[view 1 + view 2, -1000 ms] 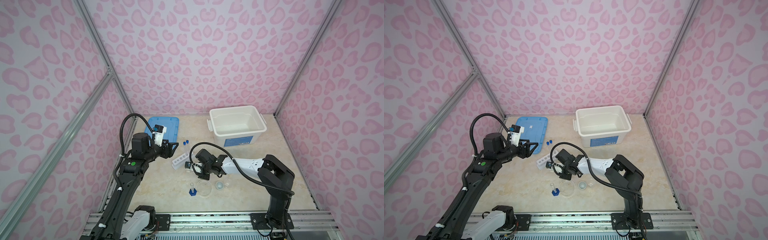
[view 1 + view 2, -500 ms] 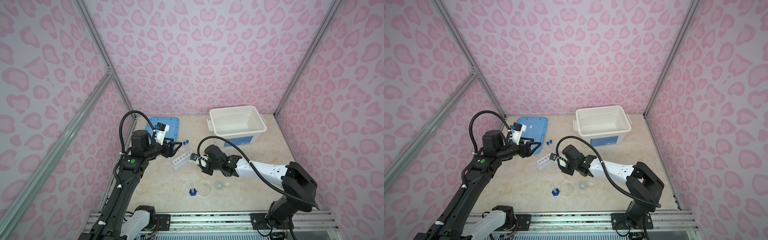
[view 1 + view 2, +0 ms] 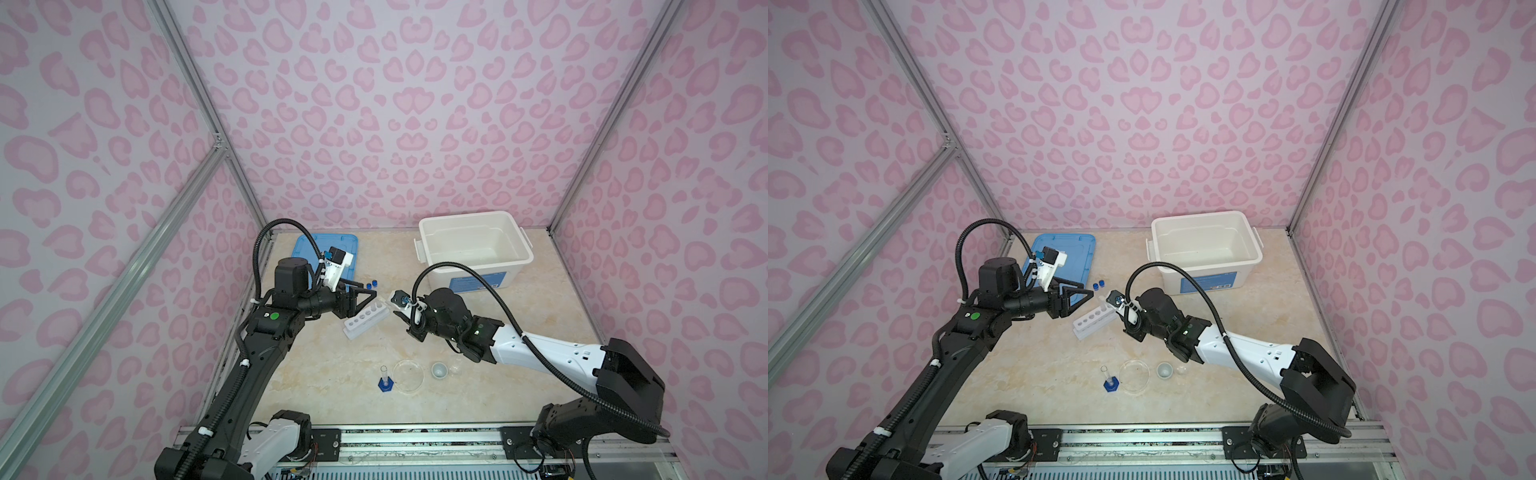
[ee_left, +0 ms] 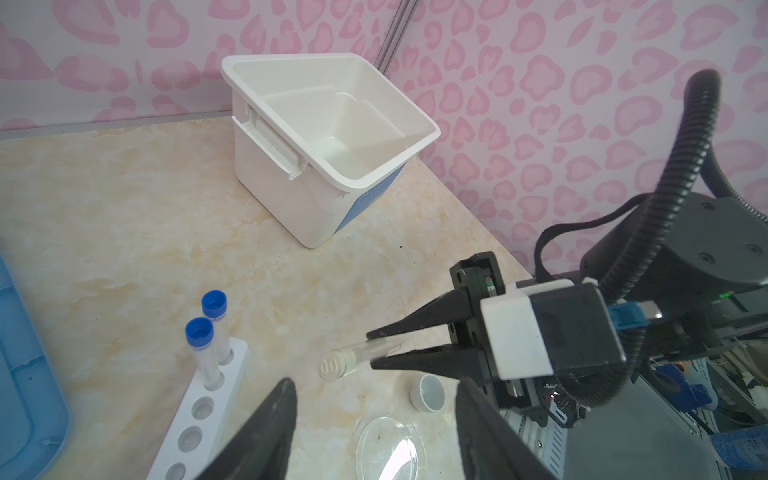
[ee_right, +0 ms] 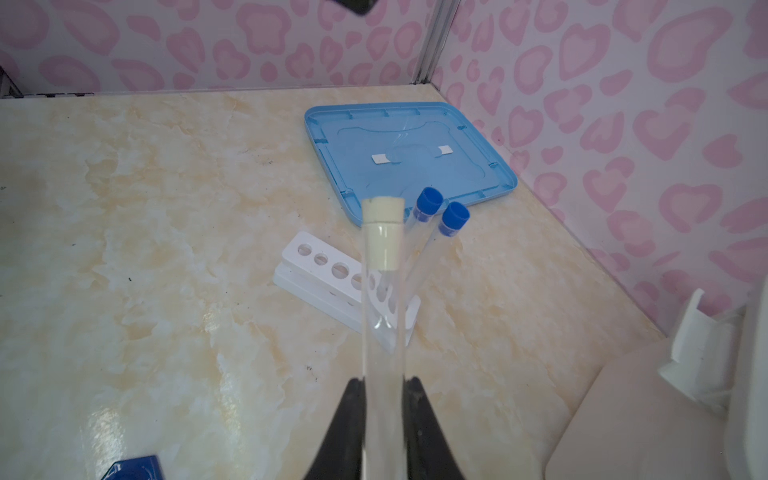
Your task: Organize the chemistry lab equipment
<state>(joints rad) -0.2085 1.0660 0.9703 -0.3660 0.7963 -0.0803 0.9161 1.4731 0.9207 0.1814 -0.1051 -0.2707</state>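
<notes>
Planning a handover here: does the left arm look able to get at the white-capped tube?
Probably yes. The left pincer is open and near the white-capped tube, whose cap end juts free of the right pincer toward it, with nothing between.

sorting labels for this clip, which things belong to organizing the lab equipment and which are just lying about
Part of the job: white-capped test tube (in the right fingers), two blue-capped test tubes, white rack, blue-based cylinder, petri dish, small white cup.
Lying about: white bin, blue lid.
</notes>
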